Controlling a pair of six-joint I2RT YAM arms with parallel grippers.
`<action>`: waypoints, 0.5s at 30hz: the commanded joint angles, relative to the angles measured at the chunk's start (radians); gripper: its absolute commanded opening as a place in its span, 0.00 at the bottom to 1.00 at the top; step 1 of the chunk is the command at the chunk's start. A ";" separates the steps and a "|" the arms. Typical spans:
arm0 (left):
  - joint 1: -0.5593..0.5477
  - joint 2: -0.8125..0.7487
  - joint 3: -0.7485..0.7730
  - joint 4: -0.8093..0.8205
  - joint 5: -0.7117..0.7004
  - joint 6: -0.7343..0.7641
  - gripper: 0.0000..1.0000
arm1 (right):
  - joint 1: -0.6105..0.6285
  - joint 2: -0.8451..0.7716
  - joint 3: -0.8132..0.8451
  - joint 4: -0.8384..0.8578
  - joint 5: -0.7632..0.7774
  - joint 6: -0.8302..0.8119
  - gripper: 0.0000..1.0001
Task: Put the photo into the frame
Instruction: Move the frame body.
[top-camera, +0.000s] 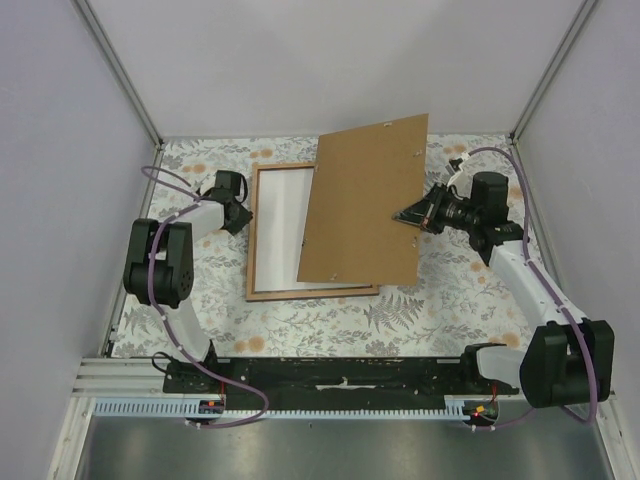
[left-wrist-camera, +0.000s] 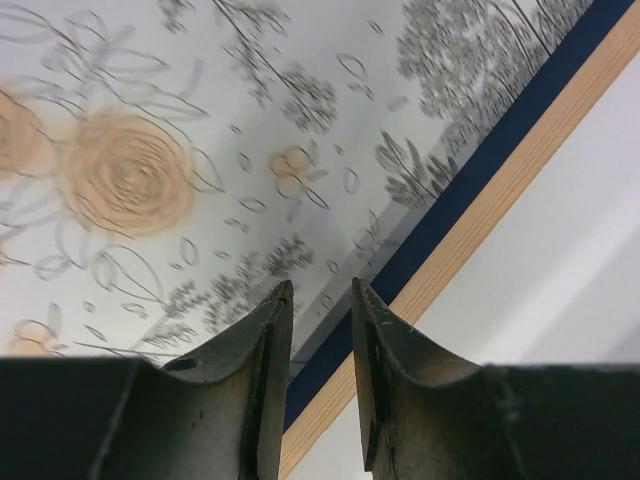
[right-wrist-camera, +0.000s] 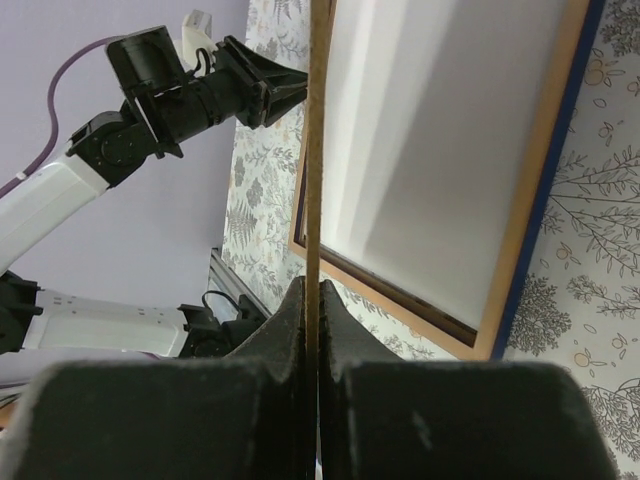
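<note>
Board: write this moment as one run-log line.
right fingers: shut on board | board: tilted over frame | photo: in frame, white side up | left fingers: open, beside frame

Frame (top-camera: 251, 232): large, thin-rimmed rectangle with the light brown wood face up and a dark blue outer edge. It lies flat on the bench (top-camera: 400, 320), left of centre, with its long sides running away from the arm bases. Photo (top-camera: 280, 225): lies flat inside the rim, plain white back up, printed side hidden. In the top view a brown board (top-camera: 365, 200) covers the right part of both
</note>
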 joint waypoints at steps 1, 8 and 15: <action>-0.070 0.033 -0.020 -0.026 0.016 -0.060 0.37 | -0.003 0.025 -0.011 0.162 -0.056 0.002 0.00; -0.128 0.027 -0.023 -0.020 0.028 -0.070 0.37 | 0.007 0.140 -0.016 0.246 -0.087 0.024 0.00; -0.125 -0.076 -0.037 -0.086 -0.045 -0.040 0.41 | 0.052 0.301 0.060 0.262 -0.130 0.016 0.00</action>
